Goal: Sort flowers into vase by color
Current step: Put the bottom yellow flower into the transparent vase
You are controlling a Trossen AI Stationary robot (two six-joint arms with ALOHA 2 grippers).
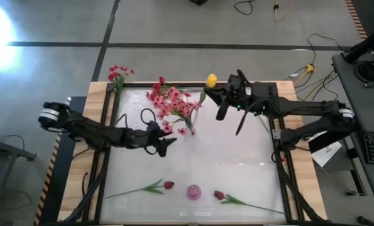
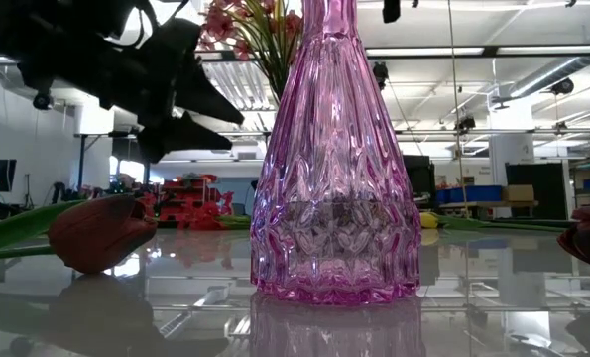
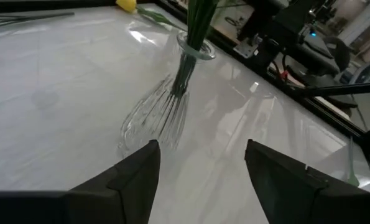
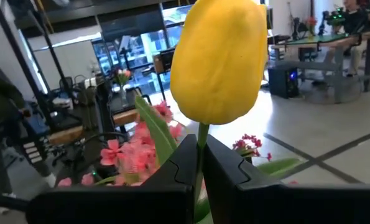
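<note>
White glossy tabletop inside a wooden frame, workshop floor and cables beyond. Right gripper (image 4: 199, 163) clamped on the stem of a yellow tulip (image 1: 211, 80), raised over the far edge of the table; bloom large, smooth, closed, with a green leaf under it. Clear vase (image 3: 186, 68) holding the pink blossoms (image 1: 171, 103) stands just beside, toward the left arm. Pink vase (image 1: 194, 191) is well apart, at the near edge, between two dark red buds (image 1: 168, 184) lying flat, stems pointing outward. Red spray (image 1: 118, 73) rests on the frame's far left corner. Left gripper (image 3: 200, 165) hangs spread and empty near the clear vase. No yellow flowers in either vase yet
</note>
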